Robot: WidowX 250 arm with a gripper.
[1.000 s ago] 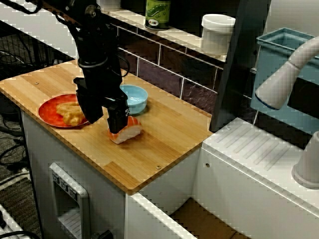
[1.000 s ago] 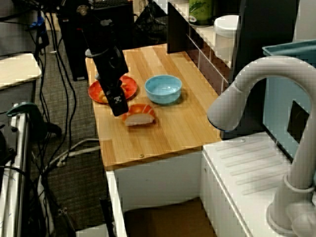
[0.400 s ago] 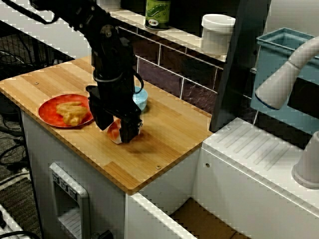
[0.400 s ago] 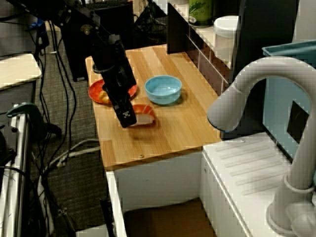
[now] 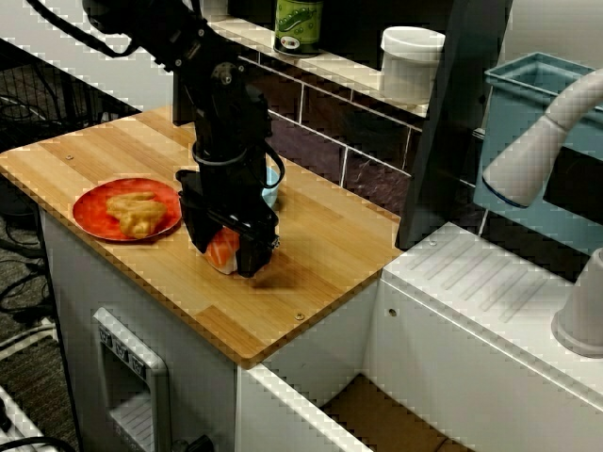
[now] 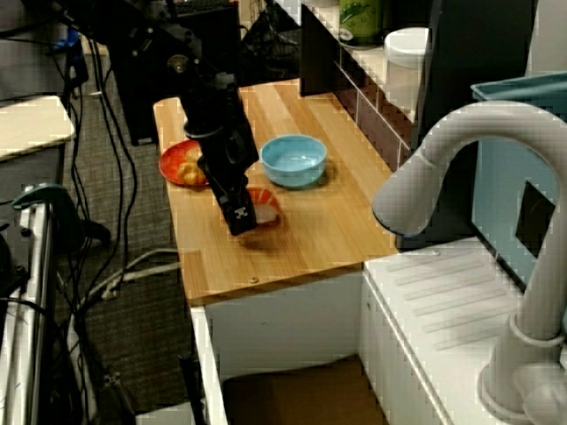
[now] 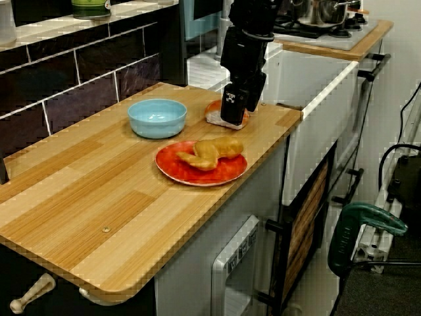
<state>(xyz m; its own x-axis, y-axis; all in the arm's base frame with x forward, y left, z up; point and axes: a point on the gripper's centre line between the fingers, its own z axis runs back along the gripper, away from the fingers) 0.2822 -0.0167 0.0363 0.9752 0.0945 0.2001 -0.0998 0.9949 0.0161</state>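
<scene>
In the view from the counter's front, my black gripper (image 5: pixel 229 252) is low over the wooden counter (image 5: pixel 325 254), open, with its fingers on either side of a piece of salmon sushi (image 5: pixel 223 249). The view from over the sink shows the sushi (image 6: pixel 264 207) partly hidden behind the gripper (image 6: pixel 244 217). From the counter's far end, the gripper (image 7: pixel 234 115) stands in front of the sushi (image 7: pixel 212 114). I cannot tell whether the fingers touch it. A light blue bowl (image 6: pixel 293 159) sits just behind. A red plate (image 5: pixel 99 212) with a fried golden piece (image 5: pixel 132 213) lies to the left.
A green jar (image 5: pixel 298 24) and a white container (image 5: pixel 411 61) stand on the tiled ledge behind the counter. A dark post (image 5: pixel 452 122) rises at the counter's right end. Beyond it are a white faucet (image 5: pixel 537 141), a ribbed sink drainer (image 5: pixel 490 292) and a teal bin (image 5: pixel 528 94).
The arm has swung right, away from the red plate, and come down. Its fingers, earlier left of the sushi, now straddle it. The sushi has stayed where it was.
</scene>
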